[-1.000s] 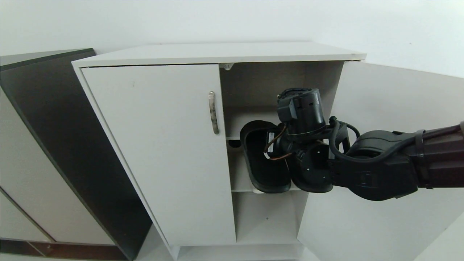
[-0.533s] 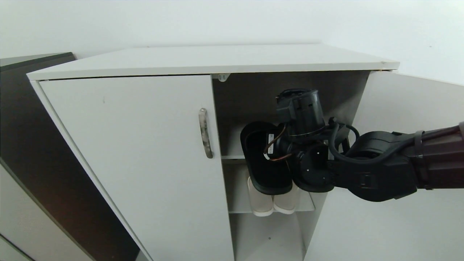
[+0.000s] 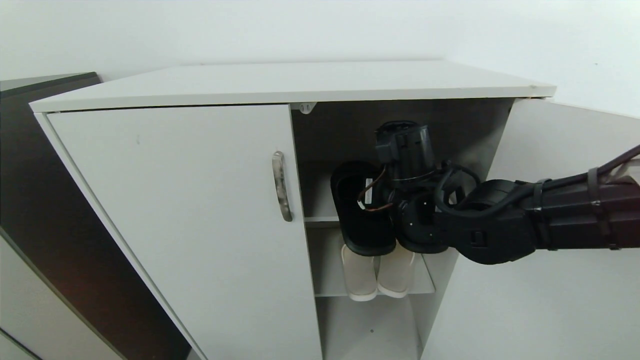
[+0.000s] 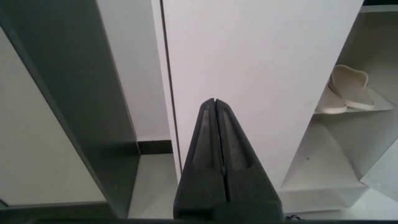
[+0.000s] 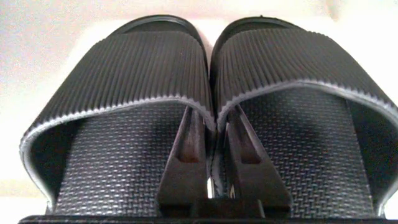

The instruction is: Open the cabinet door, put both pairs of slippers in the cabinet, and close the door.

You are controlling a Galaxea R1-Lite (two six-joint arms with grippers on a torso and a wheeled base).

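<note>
Between your right jaws, the black slippers [image 5: 143, 81] are clamped by their two touching inner strap edges, one side of the jaws inside each shoe. They look like light, soft rubber with ribbed straps, so I'd guess they'll flex and sag rather than slip. Grip low, where strap meets sole. Your left jaws are pressed together, empty, facing the closed door [image 3: 175, 200]. Beyond the right jaws is the open cabinet [image 3: 300, 80], with the white slippers [image 3: 377, 275] on the shelf [image 3: 425, 287] below.
</note>
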